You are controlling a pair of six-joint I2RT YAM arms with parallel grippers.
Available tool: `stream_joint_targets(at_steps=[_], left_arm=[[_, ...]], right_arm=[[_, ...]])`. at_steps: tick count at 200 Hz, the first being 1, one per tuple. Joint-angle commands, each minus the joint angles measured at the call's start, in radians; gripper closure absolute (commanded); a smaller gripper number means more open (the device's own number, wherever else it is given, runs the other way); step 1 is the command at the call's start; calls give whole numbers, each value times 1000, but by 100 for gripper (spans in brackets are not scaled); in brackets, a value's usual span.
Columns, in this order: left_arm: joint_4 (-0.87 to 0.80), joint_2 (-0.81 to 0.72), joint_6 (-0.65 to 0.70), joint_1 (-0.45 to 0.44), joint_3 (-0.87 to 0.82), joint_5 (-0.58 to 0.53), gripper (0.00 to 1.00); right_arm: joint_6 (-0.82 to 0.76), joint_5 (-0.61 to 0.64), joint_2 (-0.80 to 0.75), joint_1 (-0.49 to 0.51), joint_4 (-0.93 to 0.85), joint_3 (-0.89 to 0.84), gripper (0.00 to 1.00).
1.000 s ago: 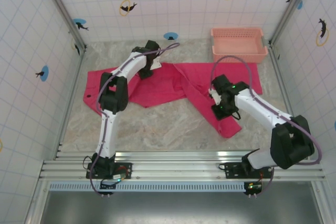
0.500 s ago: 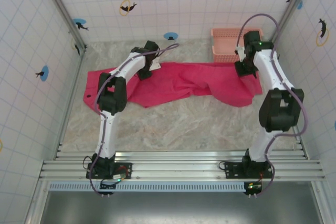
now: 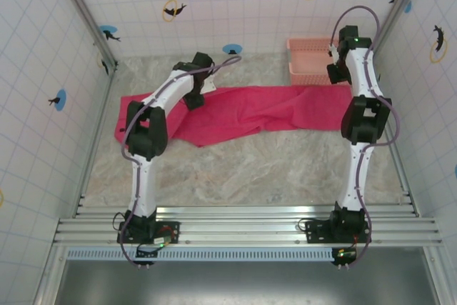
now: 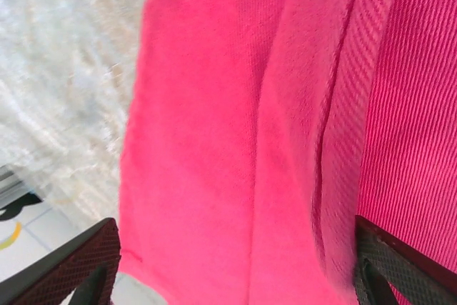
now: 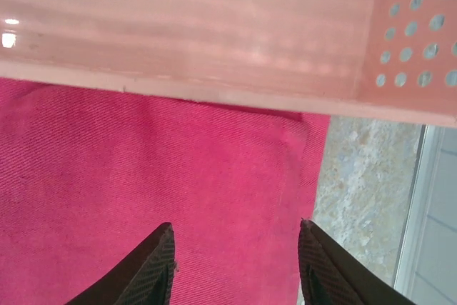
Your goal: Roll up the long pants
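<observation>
I see the marbled table (image 3: pixel 235 169) carrying the long pants (image 3: pixel 250 108), soft ribbed magenta-red cloth laid as a flat band from 9 o'clock to 2 o'clock. Its right end lies against the perforated salmon plastic basket (image 3: pixel 310 58) at 1 o'clock. The left gripper (image 4: pixel 232 263) stands spread wide over a fold and the right gripper (image 5: pixel 235 228) spread above the hem; a second ago the right leg trailed toward 5 o'clock, now it lies straight.
</observation>
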Motion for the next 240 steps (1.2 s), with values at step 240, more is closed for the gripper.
stream_joint_targets(at_steps=[240], left_arm=[[-135,-305,-587,-103,-763,-309,53]], right_arm=[[91,-260,-400,-26,167,-386,52]])
